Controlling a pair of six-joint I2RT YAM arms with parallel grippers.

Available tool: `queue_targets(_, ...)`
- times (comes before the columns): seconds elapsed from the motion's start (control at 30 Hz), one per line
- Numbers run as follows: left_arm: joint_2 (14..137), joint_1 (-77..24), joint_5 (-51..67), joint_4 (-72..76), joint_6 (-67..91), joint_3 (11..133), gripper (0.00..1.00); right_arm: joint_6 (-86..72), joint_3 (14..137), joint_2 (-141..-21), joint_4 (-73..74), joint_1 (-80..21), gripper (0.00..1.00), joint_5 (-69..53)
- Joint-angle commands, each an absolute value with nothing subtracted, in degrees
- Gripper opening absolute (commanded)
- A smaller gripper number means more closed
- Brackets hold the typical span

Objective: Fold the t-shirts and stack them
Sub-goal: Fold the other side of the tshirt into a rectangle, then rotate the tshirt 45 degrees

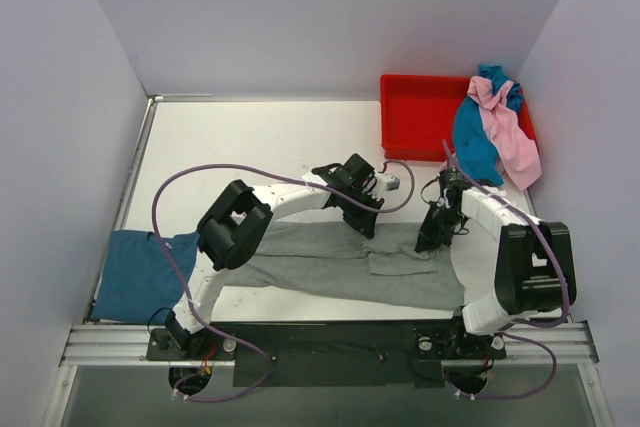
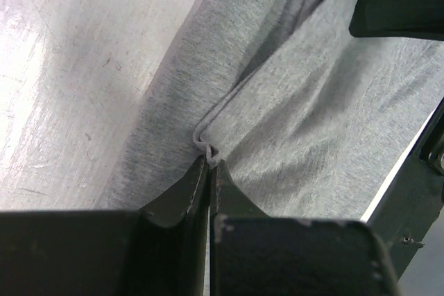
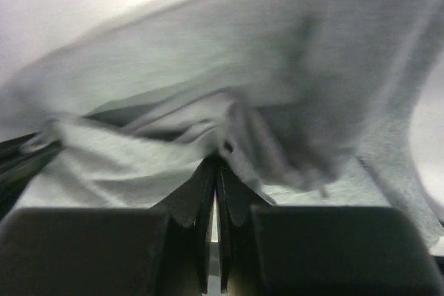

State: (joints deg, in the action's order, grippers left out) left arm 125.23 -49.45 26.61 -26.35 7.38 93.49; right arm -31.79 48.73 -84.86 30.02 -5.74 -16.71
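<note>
Across the near half of the worktop lies the grey t-shirt, spread sideways between the two arms. The left arm rises from its base, bends sharply at the elbow and reaches to the right. Its left hand points down onto the shirt's far edge near the middle. The right arm arcs up from its base and curls back toward the left. Its right hand is tipped down on the same far edge, near the left hand but apart from it.

From above, both hands' fingertips can be made out against the cloth. The left wrist view shows the left hand pinched together on a small pucker at a hemmed edge of the grey t-shirt, with bare worktop to the left. The right wrist view is blurred. It shows the right hand closed, with the grey t-shirt bunched at its tips and raised in folds ahead of it.

Only the overhead view takes in the rest. Four shirts show in all: the grey one, a darker blue t-shirt lying at the worktop's left edge, and a teal-blue t-shirt and a pink t-shirt draped together over the right rim of the one red bin in the far right corner.
</note>
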Motion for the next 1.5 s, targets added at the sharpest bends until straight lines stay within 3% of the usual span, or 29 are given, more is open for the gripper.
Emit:
queue_targets(0.0, 120.94, -49.66, 25.05, -25.84, 6.24, 93.87, 0.09, -34.27, 43.87, -86.75, 32.43, -1.41, 0.00, -14.86)
queue_targets(0.17, 121.11, -49.48, 24.43, -26.45, 5.10, 94.92, 0.09, -33.31, 41.75, -86.31, 32.52, -0.18, 0.00, -14.85)
queue_targets(0.27, 120.85, -49.22, 24.52, -28.99, 3.34, 97.63, 0.32, -32.87, 42.89, -85.17, 33.04, -0.18, 0.00, -14.68)
queue_targets(0.33, 120.59, -48.96, 25.57, -31.10, 1.76, 99.57, 0.42, -32.26, 44.47, -84.20, 35.23, -0.18, 0.00, -14.07)
queue_targets(0.5, 119.71, -47.99, 28.21, -37.87, -4.99, 105.81, 0.47, -29.71, 51.92, -79.82, 40.42, -0.26, 0.00, -11.09)
queue_targets(0.57, 119.27, -47.20, 27.95, -41.73, -7.02, 107.84, 0.47, -29.71, 54.39, -78.76, 42.44, 1.84, 0.06, -8.72)
queue_targets(0.67, 118.30, -43.61, 26.20, -47.96, -9.92, 108.63, 0.47, -29.45, 55.90, -79.80, 43.68, 5.35, 0.36, -6.86)
queue_targets(0.73, 116.81, -40.54, 23.30, -50.53, -12.56, 106.97, 0.48, -28.83, 57.21, -81.99, 43.77, 7.19, 0.45, -5.63)
queue_targets(0.93, 108.73, -27.80, 13.72, -52.12, -23.18, 94.76, 0.55, -24.17, 61.87, -94.20, 40.88, 8.44, 0.48, -5.89)
queue_targets(1.1, 104.77, -16.10, 5.72, -51.16, -28.73, 85.80, 0.59, -23.91, 63.54, -100.89, 38.85, 8.26, 0.45, -10.01)
queue_targets(1.2, 104.15, -8.55, 3.70, -49.40, -32.94, 82.45, 0.59, -23.29, 64.77, -103.26, 38.67, 7.91, 0.31, -11.16)
queue_targets(1.23, 104.32, -6.61, 3.95, -49.13, -33.92, 81.40, 0.59, -23.12, 65.12, -103.53, 38.76, 7.65, 0.22, -11.34)
queue_targets(1.37, 104.33, -5.62, 7.99, -50.18, -37.87, 78.58, 0.59, -22.33, 68.80, -106.34, 39.11, 6.68, 0.01, -11.60)
queue_targets(1.47, 104.24, -5.36, 10.81, -49.83, -40.33, 77.00, 0.59, -21.97, 72.94, -109.06, 39.72, 6.24, 0.00, -10.29)
